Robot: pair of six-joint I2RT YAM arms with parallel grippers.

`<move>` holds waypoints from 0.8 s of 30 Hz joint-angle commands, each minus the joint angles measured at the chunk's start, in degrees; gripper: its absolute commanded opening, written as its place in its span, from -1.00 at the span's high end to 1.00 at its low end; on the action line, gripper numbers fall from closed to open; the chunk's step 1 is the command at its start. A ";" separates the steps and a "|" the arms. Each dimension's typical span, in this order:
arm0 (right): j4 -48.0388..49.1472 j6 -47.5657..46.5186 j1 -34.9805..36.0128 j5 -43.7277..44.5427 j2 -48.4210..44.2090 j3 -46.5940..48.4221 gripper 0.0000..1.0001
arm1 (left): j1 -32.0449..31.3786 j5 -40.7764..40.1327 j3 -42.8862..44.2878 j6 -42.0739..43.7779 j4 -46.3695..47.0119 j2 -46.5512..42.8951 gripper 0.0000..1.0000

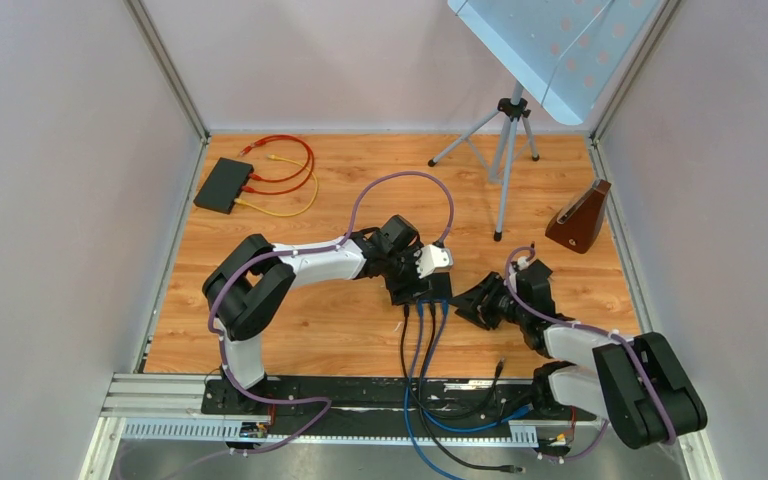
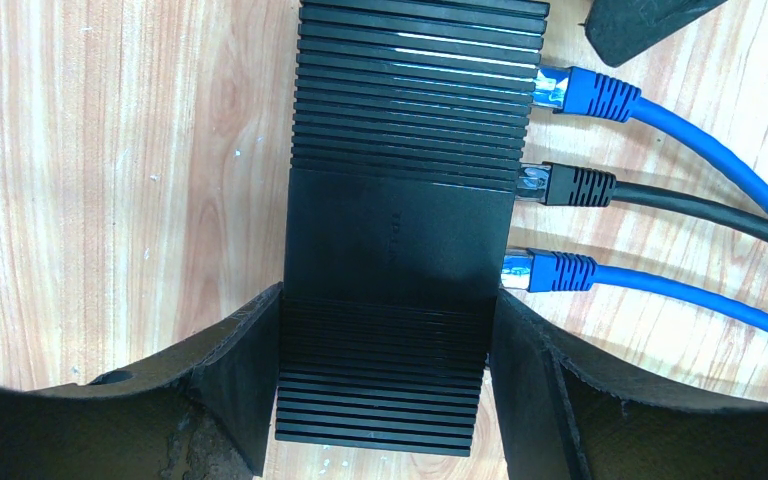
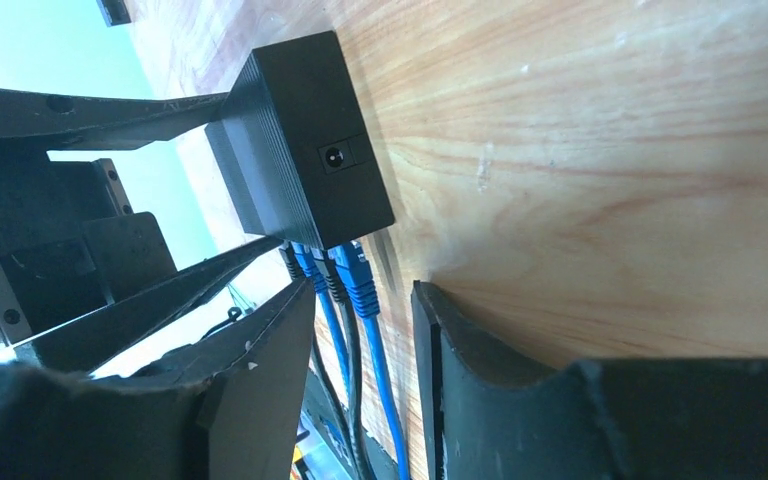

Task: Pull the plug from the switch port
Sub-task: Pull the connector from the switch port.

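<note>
Left end effector [image 2: 388, 330] clamped on black switch [image 2: 400, 220], gripping its two long sides; switch lies flat mid-table [image 1: 300, 330]. Plugs seated in ports along one edge: blue plug [image 2: 585, 92], black plug [image 2: 565, 185], second blue plug [image 2: 550, 270], second black plug. Right end effector [image 3: 363, 295] has its jaws apart, near the blue plug, holding nothing.

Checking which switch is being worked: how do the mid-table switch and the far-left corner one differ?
The middle switch carries blue and black cables and is clamped by the left gripper; the corner switch carries red and yellow cables and lies free. Both are black boxes.
</note>
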 commanded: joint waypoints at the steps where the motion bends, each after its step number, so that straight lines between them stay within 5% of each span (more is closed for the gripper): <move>1: -1.83 -2.49 0.32 1.94 0.54 2.03 0.14 | -0.73 -0.28 0.31 -1.45 -3.99 1.17 -0.27; 10: 10.64 3.08 0.36 -3.45 12.16 2.67 0.20 | -0.73 -0.51 0.92 -1.22 -5.21 1.61 -0.27; 17: 8.67 2.29 0.39 -0.98 12.86 2.86 0.29 | -0.73 -0.93 0.85 -1.09 -5.50 1.54 -0.27; 24: 21.12 8.95 0.44 -2.61 18.07 -0.85 0.32 | -0.76 -0.06 1.65 -0.84 -5.99 2.05 -0.27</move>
